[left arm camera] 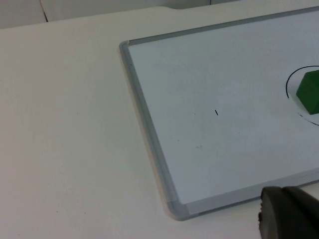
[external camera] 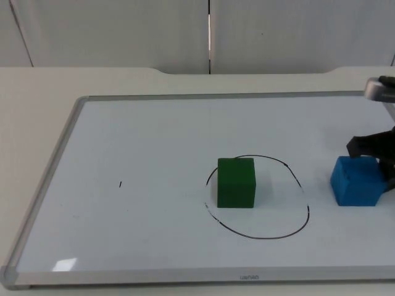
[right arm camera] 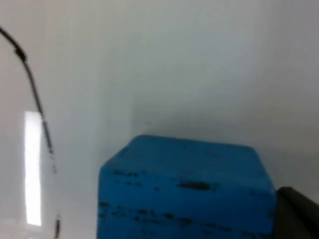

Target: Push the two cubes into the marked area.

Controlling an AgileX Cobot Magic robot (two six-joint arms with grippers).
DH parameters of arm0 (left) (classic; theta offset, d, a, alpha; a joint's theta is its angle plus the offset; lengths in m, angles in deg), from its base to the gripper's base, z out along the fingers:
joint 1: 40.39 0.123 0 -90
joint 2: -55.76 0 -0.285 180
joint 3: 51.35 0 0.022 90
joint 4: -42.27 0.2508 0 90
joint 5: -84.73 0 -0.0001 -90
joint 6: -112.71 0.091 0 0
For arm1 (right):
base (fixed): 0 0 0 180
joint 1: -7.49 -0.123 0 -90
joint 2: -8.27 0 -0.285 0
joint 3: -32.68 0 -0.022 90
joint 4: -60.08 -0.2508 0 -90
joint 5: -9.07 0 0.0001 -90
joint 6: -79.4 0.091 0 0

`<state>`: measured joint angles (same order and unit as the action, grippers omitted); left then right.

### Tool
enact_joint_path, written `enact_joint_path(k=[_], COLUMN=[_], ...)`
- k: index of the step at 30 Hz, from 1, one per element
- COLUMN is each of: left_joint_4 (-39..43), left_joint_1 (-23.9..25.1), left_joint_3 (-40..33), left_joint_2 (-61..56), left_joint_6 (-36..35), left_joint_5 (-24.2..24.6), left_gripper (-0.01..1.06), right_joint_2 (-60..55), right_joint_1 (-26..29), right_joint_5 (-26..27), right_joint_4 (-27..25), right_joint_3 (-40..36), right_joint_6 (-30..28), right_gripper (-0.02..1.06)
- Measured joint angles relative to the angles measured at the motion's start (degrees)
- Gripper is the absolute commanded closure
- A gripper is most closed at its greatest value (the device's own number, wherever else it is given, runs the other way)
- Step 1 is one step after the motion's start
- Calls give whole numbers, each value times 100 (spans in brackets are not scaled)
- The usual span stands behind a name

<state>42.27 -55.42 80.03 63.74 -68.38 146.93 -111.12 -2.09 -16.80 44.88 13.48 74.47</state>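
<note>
On the desk [external camera: 37,92] in front of you lies a whiteboard [external camera: 142,142] with a grey metal frame, and on it a hand-drawn black ring [external camera: 307,213] marks the target area, right of the board's middle. The green cube [external camera: 236,182] sits inside that ring, on its left part, close to the drawn line there. From the left wrist camera you can see the green cube [left arm camera: 309,92] within the arc of the ring [left arm camera: 289,84], well away from the board's rounded corner [left arm camera: 175,209].

The blue cube [external camera: 356,180] stands outside the ring, just to its right, near the board's right end — a strip of bare board lies between the cube and the line. The right gripper [external camera: 376,148] is at the far right side of the blue cube, right against it; whether it actually touches you cannot tell. In the right wrist view the blue cube [right arm camera: 187,191] looms large, its face scuffed with dark marks, and a stretch of the ring [right arm camera: 35,94] curves past beyond it. You cannot tell whether the right gripper is spread or pressed together.

The left gripper [left arm camera: 289,214] waits off the board, over the desk by the board's corner — it is pressed together.

A small dark tick [external camera: 120,184] marks the board's left half.
</note>
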Motion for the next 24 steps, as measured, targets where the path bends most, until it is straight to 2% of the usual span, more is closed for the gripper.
enact_joint_path(k=[7, 24], left_joint_4=[0, 0], left_joint_1=[0, 0], left_joint_3=[0, 0], left_joint_2=[0, 0], left_joint_6=[11, 23], left_joint_5=[0, 0], left_gripper=[105, 105], right_joint_2=[0, 0], right_joint_1=[-314, -340], right_joint_5=[203, 418], right_joint_4=[-17, -106], right_joint_3=[0, 0], right_joint_6=[66, 105], right_gripper=[104, 104])
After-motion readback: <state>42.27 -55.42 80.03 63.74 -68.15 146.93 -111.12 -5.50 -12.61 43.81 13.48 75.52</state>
